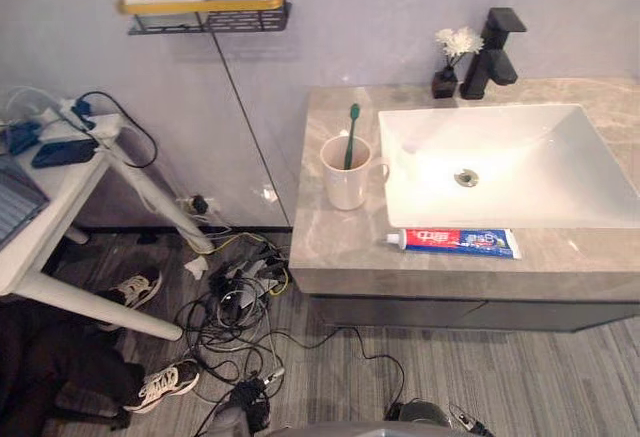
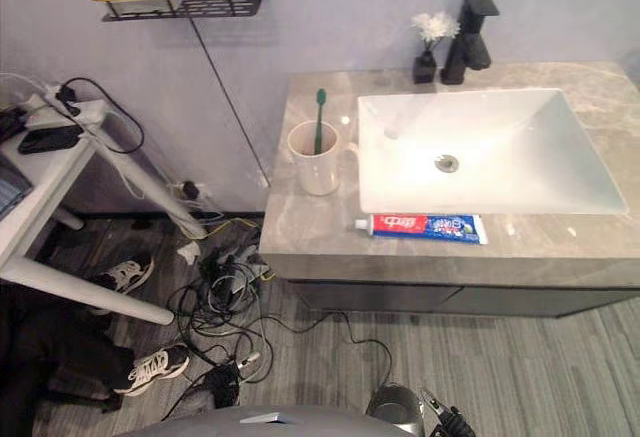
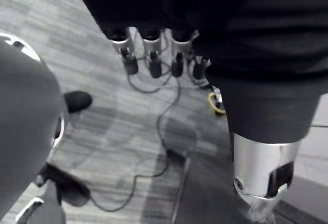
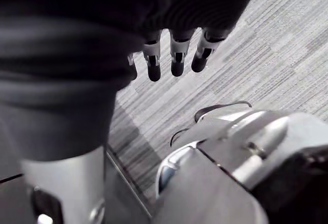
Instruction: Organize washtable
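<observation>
A beige cup (image 1: 346,174) stands on the grey marble countertop (image 1: 330,247), just left of the white sink (image 1: 500,162). A green toothbrush (image 1: 351,135) stands upright inside the cup. A red, white and blue toothpaste tube (image 1: 455,242) lies flat along the counter's front edge, before the sink. My left hand (image 3: 152,49) hangs over the grey floor with relaxed fingers and holds nothing. My right hand (image 4: 177,55) hangs likewise over the floor, fingers straight and empty. Both hands are low and away from the counter.
A black faucet (image 1: 492,52) and a small dark vase of white flowers (image 1: 450,62) stand behind the sink. A wall shelf (image 1: 205,12) holds a white box. A white side table (image 1: 60,192) stands left. Tangled cables (image 1: 240,297) and a person's shoes (image 1: 165,382) lie on the floor.
</observation>
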`<state>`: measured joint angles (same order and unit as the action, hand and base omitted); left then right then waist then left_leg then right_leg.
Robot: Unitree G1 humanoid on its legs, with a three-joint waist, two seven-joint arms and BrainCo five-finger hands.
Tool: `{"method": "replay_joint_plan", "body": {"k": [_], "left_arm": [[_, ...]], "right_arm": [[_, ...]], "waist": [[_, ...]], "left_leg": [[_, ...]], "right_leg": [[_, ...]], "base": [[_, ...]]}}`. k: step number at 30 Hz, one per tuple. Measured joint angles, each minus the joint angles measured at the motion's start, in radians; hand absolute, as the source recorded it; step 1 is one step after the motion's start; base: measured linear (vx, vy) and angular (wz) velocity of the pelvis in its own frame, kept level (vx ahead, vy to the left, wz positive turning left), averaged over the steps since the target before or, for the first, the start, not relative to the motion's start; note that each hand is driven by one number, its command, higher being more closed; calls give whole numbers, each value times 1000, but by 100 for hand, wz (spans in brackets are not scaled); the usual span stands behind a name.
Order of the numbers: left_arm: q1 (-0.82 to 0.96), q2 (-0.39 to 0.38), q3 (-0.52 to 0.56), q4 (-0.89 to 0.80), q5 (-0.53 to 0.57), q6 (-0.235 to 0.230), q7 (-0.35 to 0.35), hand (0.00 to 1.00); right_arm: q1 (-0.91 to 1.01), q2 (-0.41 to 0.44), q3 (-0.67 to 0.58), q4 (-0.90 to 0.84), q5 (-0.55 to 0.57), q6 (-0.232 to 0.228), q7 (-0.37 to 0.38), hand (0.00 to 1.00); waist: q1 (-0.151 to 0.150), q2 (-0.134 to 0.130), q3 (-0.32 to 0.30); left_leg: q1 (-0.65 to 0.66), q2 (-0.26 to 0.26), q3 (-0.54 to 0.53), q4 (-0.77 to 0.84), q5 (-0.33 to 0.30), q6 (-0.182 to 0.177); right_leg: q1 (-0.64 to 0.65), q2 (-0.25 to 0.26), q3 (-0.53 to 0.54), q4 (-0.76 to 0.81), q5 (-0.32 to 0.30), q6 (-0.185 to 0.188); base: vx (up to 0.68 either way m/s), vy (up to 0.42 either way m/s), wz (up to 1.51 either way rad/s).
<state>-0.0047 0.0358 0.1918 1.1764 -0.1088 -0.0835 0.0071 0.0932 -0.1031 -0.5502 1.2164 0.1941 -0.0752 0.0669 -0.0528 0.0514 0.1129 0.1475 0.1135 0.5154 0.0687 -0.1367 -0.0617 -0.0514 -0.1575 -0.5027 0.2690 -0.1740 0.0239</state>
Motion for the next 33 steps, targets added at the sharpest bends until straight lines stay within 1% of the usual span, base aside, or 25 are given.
{"method": "replay_joint_plan", "body": {"k": [1,4,7,9,10,11,12,13,14,15,17,18,19,20,21,22,23,24,25,26,27,28,30,31,33], "left_arm": [[3,1,0,-1,0,0,-1,0],[12,4,2,-2,0,0,-1,0],[16,9,5,-4,1,0,-1,0],[19,16,5,-4,9,0,-1,0],[26,21,5,-7,9,-1,-1,0],[37,29,6,-21,9,-1,0,0],[42,33,6,-30,9,-1,0,0],[48,40,5,-41,9,-2,1,0],[46,44,10,-54,7,-6,2,0],[46,39,15,-71,7,-7,3,0],[49,32,16,-78,7,-8,4,0],[52,29,15,-77,7,-8,4,0],[54,27,16,-77,7,-8,4,0],[55,22,18,-77,7,-8,4,0],[54,16,33,-75,8,-7,4,0],[54,15,37,-73,9,-7,4,0],[55,9,45,-66,9,-6,4,0],[53,6,49,-55,7,-6,3,0],[48,9,54,-48,9,-6,6,0],[46,14,54,-39,13,-6,5,0],[48,17,53,-36,16,-4,5,0],[49,16,51,-36,19,-4,5,0],[49,9,40,-36,20,-4,3,0],[48,6,35,-36,22,-4,3,0],[44,8,35,-33,22,-4,3,0]], "right_arm": [[0,0,1,0,0,0,0,0],[0,2,4,0,0,-1,0,0],[-2,4,41,-1,0,-1,1,0],[-4,5,68,-2,0,-1,2,0],[-4,5,88,-2,0,-1,2,0],[-5,8,120,-2,0,-1,2,0],[-7,10,134,-1,0,-1,3,0],[-7,11,161,-1,0,-2,5,0],[-11,9,187,-1,0,-4,9,0],[-16,-7,200,-5,0,-9,10,0],[-17,-17,200,-7,0,-10,9,0],[-19,-18,200,-7,0,-10,9,0],[-20,-19,198,-7,0,-10,9,0],[-21,-19,196,-6,0,-9,9,0],[-21,-19,194,-6,-4,-8,9,0],[-21,-19,194,-6,-7,-8,9,0],[-15,-26,192,-6,-17,-8,9,0],[-13,-37,188,-3,-20,-6,7,0],[-11,-38,186,-4,-21,-5,8,0],[-1,-31,182,-6,-21,-5,9,0],[6,-28,181,-7,-21,-5,9,0],[16,-25,174,-6,-20,-5,9,0],[32,-23,150,-5,-21,0,8,0],[38,-24,144,-5,-22,0,8,0],[41,-23,128,-5,-22,0,8,0]], "waist": [[4,0,0],[8,-1,-1],[10,-5,-4],[15,-9,-4],[19,-17,-9],[27,-37,-13],[32,-51,-14],[35,-67,-16],[42,-74,-7],[55,-50,11],[67,-29,20],[65,-22,21],[63,-20,21],[61,-20,21],[61,-21,21],[61,-19,20],[61,-6,13],[65,17,13],[64,14,13],[58,4,5],[55,6,-1],[55,0,-13],[47,3,-28],[36,7,-36],[31,17,-40]], "left_leg": [[0,9,0,-4,6,-10],[3,14,-1,-7,8,-10],[3,9,-1,-8,8,-10],[1,6,-1,-8,8,-10],[-1,4,-1,5,8,-10],[-26,8,-1,68,8,-10],[-53,14,-2,122,8,-10],[-95,32,-5,225,7,-10],[-155,73,-15,374,6,-9],[-211,133,-42,534,6,-9],[-238,157,-100,611,8,-8],[-238,149,-140,613,5,-8],[-232,143,-151,596,-12,-6],[-216,122,-175,515,-50,-5],[-198,100,-214,360,-61,-15],[-193,97,-222,322,-57,-17],[-174,92,-246,194,-26,-28],[-163,96,-250,140,16,-37],[-148,90,-238,130,16,-35],[-123,68,-219,90,12,-34],[-116,56,-210,69,16,-30],[-102,34,-195,34,22,-27],[-101,12,-191,13,22,-26],[-101,1,-189,-2,26,-24],[-97,-8,-186,-17,38,-14]], "right_leg": [[18,23,2,-55,30,-2],[66,57,7,-173,92,1],[106,79,15,-278,157,5],[121,82,21,-304,173,5],[128,80,22,-313,175,7],[127,74,27,-313,175,7],[127,65,28,-312,175,7],[126,55,28,-312,174,6],[136,48,28,-307,171,1],[150,68,38,-289,161,-14],[158,88,60,-281,154,-20],[157,87,76,-280,150,-19],[152,85,83,-280,146,-15],[141,83,108,-280,140,-12],[122,83,131,-279,147,-2],[118,85,135,-279,148,0],[102,96,155,-279,155,11],[98,108,182,-282,163,18],[107,104,195,-290,169,25],[125,95,215,-326,193,38],[125,87,221,-338,201,40],[123,77,233,-354,218,43],[113,61,241,-360,222,49],[106,54,241,-360,223,49],[99,49,243,-360,230,57]], "base": [[3,-14,-16],[-10,35,-8],[-32,58,-2],[-46,32,-2],[-63,-28,0],[-82,-49,0],[-82,-94,1],[-95,-74,8],[-154,-116,-2],[-170,-99,-16],[-127,-92,-36],[-75,-67,-36],[-97,-65,-35],[-179,-70,-45],[-184,-61,-42],[-210,-29,-48],[-157,73,-53],[-129,105,-61],[-38,166,-55],[33,137,-33],[79,161,-32],[107,140,-24],[119,121,-12],[141,98,1],[160,72,-2]]}}
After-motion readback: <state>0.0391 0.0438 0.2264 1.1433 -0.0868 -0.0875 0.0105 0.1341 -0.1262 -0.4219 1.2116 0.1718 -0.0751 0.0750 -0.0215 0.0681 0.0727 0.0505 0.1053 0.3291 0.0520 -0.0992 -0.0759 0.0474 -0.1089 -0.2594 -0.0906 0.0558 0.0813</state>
